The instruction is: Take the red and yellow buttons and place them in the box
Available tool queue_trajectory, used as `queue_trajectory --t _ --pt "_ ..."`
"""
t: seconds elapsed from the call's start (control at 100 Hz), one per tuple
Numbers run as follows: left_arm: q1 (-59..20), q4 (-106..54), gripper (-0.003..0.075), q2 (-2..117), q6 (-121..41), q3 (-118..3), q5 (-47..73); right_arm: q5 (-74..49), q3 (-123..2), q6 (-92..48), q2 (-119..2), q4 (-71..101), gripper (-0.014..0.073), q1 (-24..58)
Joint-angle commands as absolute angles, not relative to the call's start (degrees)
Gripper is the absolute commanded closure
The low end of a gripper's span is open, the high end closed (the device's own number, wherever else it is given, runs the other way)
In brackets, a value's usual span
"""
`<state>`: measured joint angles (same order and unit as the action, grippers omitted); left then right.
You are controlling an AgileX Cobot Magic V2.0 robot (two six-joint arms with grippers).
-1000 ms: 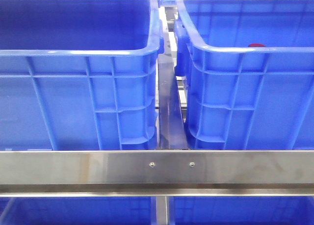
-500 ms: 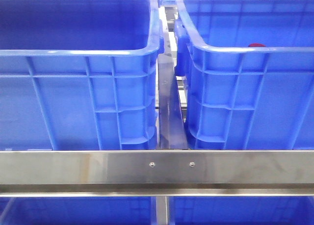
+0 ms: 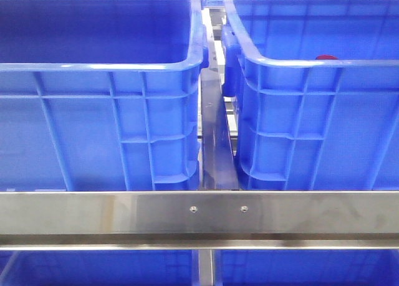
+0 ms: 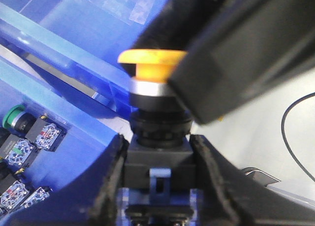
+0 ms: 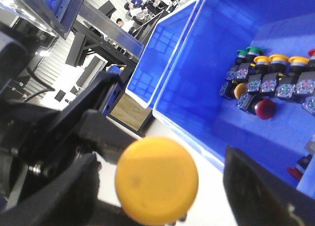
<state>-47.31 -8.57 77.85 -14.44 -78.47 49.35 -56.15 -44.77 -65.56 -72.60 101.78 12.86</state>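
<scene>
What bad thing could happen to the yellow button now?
The left gripper pinches the yellow button only by its black base, so the button might slip out and fall. The right gripper sits very close, with a finger on either side of the cap, so the two grippers might bump and knock the button loose.

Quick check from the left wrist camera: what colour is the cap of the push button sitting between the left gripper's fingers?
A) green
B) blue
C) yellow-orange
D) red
C: in the left wrist view the push button held in the left gripper has a yellow-orange mushroom cap above a silver collar and black body; the only green cap in that view lies down in the blue crate.
</scene>
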Motion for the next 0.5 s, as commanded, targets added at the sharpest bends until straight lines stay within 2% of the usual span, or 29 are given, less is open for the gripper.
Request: queue_trajectory --t 0.0,0.19,0.26,0.4,0.49 --pt "-47.71 -9.40 0.0739 76.05 -14.28 -80.38 46.18 -60.03 -47.47 -65.82 -71.63 109.98 0.0117 12.92" --pt "-47.71 -9.40 0.0739 76.05 -14.28 -80.38 46.18 -60.41 -47.91 -65.82 -71.63 109.93 0.0405 12.92" --pt "-47.71 -9.40 0.0739 76.05 -14.28 -80.38 46.18 -60.41 -47.91 -65.82 -71.63 109.93 0.0477 12.92" --pt "-47.71 -9.40 0.0727 76.05 -14.28 -80.38 46.18 -60.41 -47.91 -65.82 -71.63 109.89 0.0498 12.92" --pt "-47.61 -9.40 0.0636 76.05 -14.28 -80.38 46.28 -60.41 -47.91 -65.82 -71.63 109.89 0.0498 12.92"
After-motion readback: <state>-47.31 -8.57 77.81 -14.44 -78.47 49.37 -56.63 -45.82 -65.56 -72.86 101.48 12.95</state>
